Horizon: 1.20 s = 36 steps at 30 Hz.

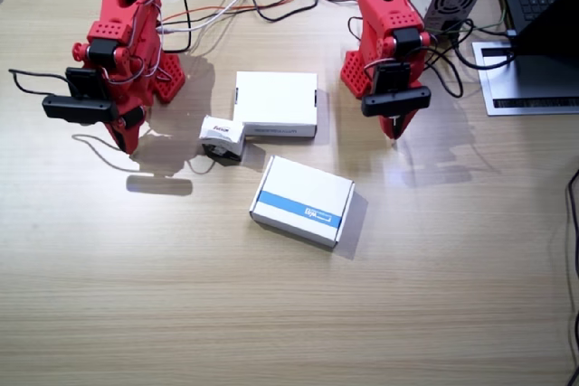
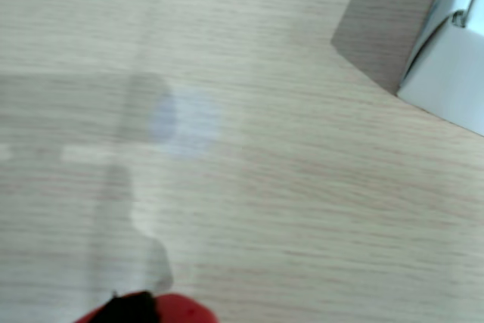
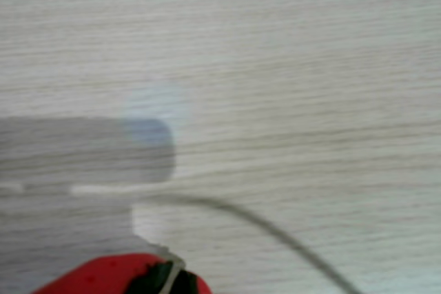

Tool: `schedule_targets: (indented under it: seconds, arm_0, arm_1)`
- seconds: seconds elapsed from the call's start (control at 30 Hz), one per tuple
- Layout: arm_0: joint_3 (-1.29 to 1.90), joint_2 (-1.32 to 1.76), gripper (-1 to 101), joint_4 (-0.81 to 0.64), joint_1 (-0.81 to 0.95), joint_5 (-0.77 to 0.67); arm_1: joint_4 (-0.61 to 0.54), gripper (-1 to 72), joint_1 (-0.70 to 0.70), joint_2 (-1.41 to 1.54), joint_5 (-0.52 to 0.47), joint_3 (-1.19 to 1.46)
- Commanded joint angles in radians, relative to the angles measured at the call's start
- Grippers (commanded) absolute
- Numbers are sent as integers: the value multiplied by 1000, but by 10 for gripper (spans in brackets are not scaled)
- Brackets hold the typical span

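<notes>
Red plastic makes up both arms, and each claw hangs tip-down over bare tabletop [image 1: 271, 314], holding nothing. The right claw [image 1: 127, 139] tapers to a single tip with no gap showing, so it looks clenched. The left claw [image 1: 395, 130] looks the same.

Nearest the right claw is a small white box with red lettering [image 1: 223, 133]. It lies inward of that claw, towards the left arm and apart from it, and is nearly square and a little skewed. Its far side touches the plain white box [image 1: 276, 101], which sits about midway between the claws, with its long axis along the line from one arm to the other.

From the left claw, the blue-striped box [image 1: 303, 189] lies inward and farther out from the arm bases. Its long axis is tilted slightly off that same line, and the stripe runs along its outer long edge. This box and the plain box are about equally near the left claw.

A wrist view catches one corner of a white carton [image 2: 454, 66] off to the side of the jaws, though I cannot tell which box it is. Another wrist view shows only wood grain, the red jaw tip and the shadows of the arm and a thin cable [image 3: 275, 228].
</notes>
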Motion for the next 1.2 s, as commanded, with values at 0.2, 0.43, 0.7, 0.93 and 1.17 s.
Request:
schedule_targets:
  seconds: [0.2, 0.43, 0.7, 0.93, 1.17]
  arm_0:
    - [-15, 28, 0, -8, 91, 46]
    - [-15, 29, 0, -12, 81, 32]
    - [-15, 29, 0, -25, 98, -55]
    - [-15, 29, 0, -43, 87, -126]
    - [-15, 29, 0, -72, 92, -198]
  arm_1:
    - [21, 83, -117, 26, 28, -11]
    - [43, 25, -92, 26, -3, -75]
    - [202, 392, -476, -72, -44, -592]
    - [334, 500, -782, -336, -313, -810]
    - [416, 519, -759, -833, -739, -1106]
